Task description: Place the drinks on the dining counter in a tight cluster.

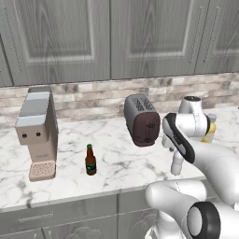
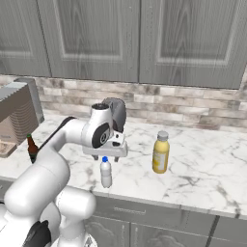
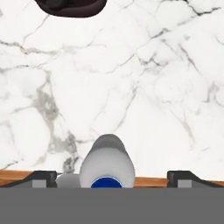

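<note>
**Marble worktop with three drinks, gripper above the water bottle**

Surface: white marble worktop (image 1: pixel 116 161) with grey veining, running the width of both base views. Its front edge sits over grey lower cabinets (image 2: pixel 159 224) with drawer fronts. A strip of wood-toned floor (image 3: pixel 17 175) shows past the counter edge in the hand view.

Room: brick backsplash (image 1: pixel 93 95) in pale tan and grey courses behind the worktop; grey wood-grain upper cabinets (image 1: pixel 60 37) with panelled doors above it.

Appliances: coffee machine (image 1: pixel 38 133), beige with a grey top, at the left end of the worktop. Toaster (image 1: pixel 142 120), dark brown with a metal shell, near the backsplash toward the middle.

Drinks, all upright on the worktop:
- beer bottle (image 1: pixel 90 160), dark brown, near the front edge, just right of the coffee machine.
- water bottle (image 2: pixel 105 172), clear with blue cap, close to the front edge.
- juice bottle (image 2: pixel 160 152), yellow with pale cap, to the right of the water bottle and set further back, apart from it.

Robot: gripper (image 2: pixel 105 158) pointing down, directly over the water bottle's cap. In the hand view its fingertips (image 3: pixel 43 178) stand wide apart on either side of the bottle, not touching it.
</note>
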